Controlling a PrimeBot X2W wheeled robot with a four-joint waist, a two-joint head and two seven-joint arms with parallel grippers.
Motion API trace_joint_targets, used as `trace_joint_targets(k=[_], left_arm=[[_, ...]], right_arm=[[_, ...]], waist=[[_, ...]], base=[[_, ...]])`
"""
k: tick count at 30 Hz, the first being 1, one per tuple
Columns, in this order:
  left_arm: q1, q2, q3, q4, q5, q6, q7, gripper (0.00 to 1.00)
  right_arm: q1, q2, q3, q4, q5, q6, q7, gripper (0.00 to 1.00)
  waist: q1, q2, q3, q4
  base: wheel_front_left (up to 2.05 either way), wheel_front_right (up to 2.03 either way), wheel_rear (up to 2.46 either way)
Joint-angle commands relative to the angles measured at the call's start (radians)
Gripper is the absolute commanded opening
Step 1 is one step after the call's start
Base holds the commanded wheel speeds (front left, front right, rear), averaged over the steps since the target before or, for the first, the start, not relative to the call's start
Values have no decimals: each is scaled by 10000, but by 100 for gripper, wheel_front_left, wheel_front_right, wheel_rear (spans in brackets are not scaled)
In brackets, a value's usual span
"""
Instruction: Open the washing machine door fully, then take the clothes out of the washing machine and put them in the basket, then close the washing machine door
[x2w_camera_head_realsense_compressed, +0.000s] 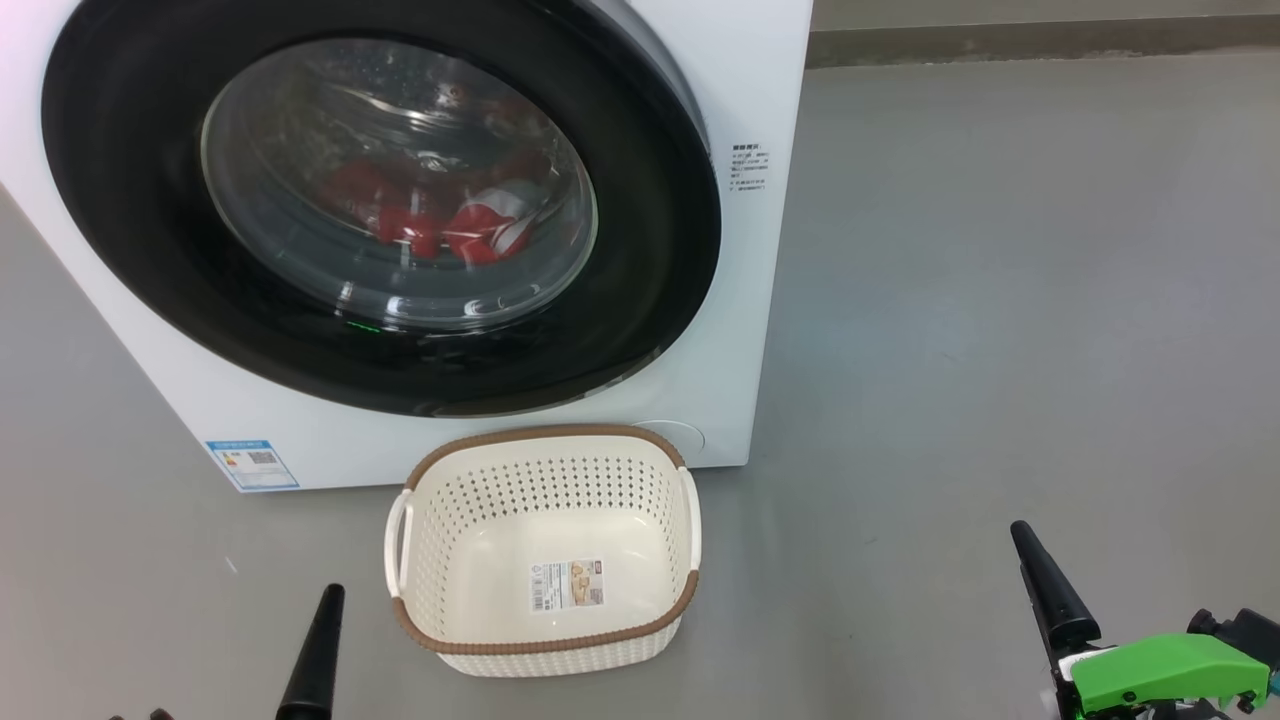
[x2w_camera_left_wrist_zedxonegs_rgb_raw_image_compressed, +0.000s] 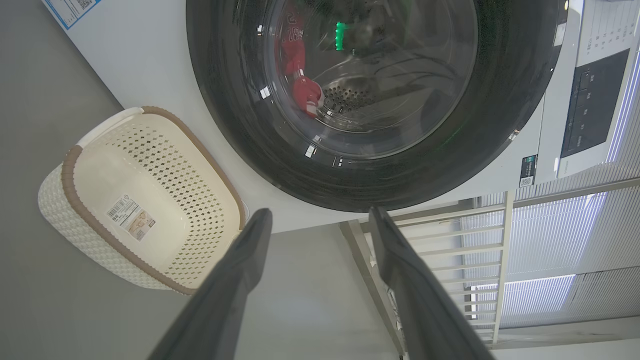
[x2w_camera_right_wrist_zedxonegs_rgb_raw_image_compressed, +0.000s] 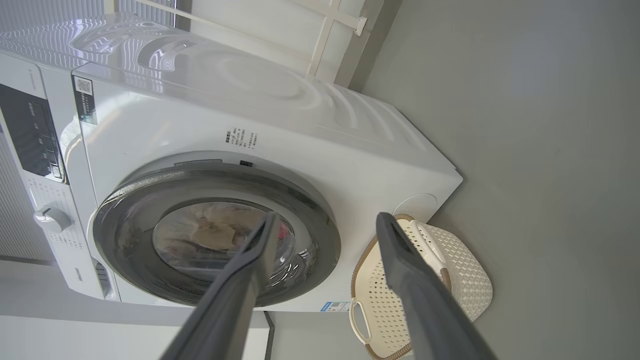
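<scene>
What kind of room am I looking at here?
Probably a laundry corner, perhaps a utility room or test space: a big white front-loading washing machine with red clothes behind its round black-rimmed glass door, and a cream perforated plastic basket on the smooth grey floor before it.

Bright even daylight, sharp focus, glare streaks on the washing machine door (x2w_camera_head_realsense_compressed: 380, 200) glass, wide-angle bending in wrist views

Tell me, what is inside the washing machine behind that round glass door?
Red clothes with white trim lie in the perforated steel drum, seen through the closed door. Reflections and the door's black rim cover the rest, so the number of pieces cannot be told.
</scene>
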Motion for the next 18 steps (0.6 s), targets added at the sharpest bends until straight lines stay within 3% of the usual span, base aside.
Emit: trace_joint_targets(k=[1,18], left_arm=[[-105,137,90,-370,333,17,-94,100],[91,173,-144,-859,2934,324,-596,100]], right_arm=[[-367,-217,111,-290,-307,3,-103,100],[-468,-407,465,-303,-2379,3,-603,100]], waist=[[-1,-1,6,4],[-1,-1,12,49]], base=[[0,0,0],[0,0,0]])
